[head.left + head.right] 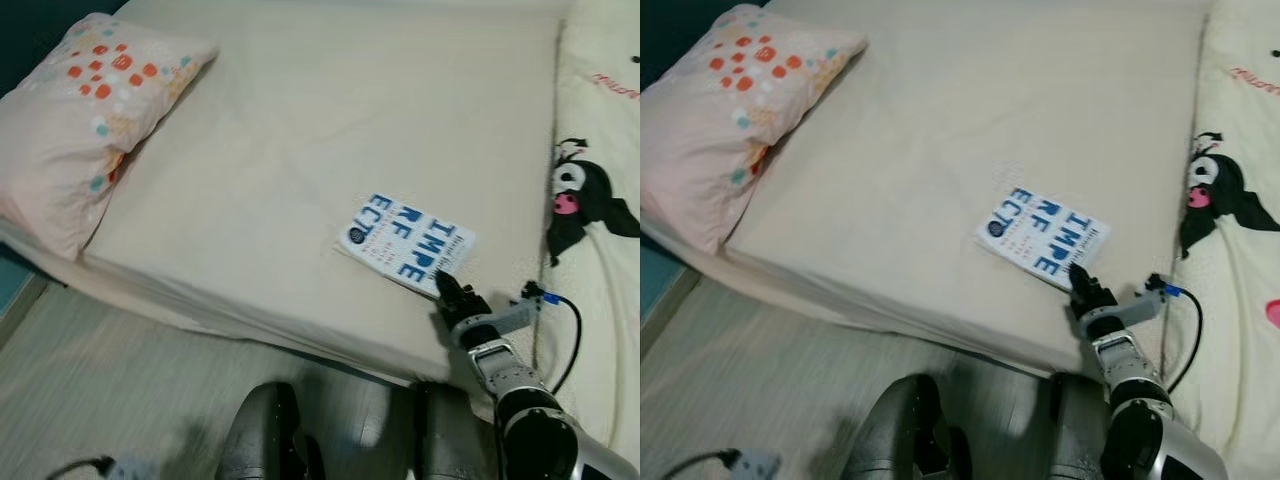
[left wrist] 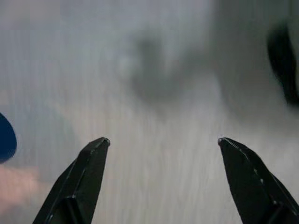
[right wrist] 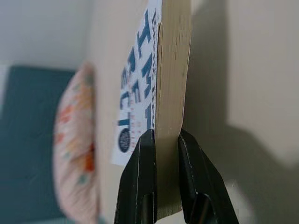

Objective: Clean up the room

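A white book [image 1: 405, 244] with big blue letters lies flat on the cream bed sheet [image 1: 330, 120], close to the bed's near edge. My right gripper [image 1: 447, 287] is at the book's near corner, shut on it. In the right wrist view its two black fingers [image 3: 140, 177] clamp the page edge of the book [image 3: 172, 70], one above the cover and one below. My left gripper [image 2: 163, 142] hangs open over blurred pale floor, with nothing between its fingers.
A pink pillow [image 1: 85, 110] with orange and teal dots lies at the bed's far left corner. A cream blanket [image 1: 600, 170] with a black cartoon figure covers the right side. Pale wood floor [image 1: 100, 380] runs along the bed's near edge. My left wrist camera's cable [image 1: 75, 466] shows above it.
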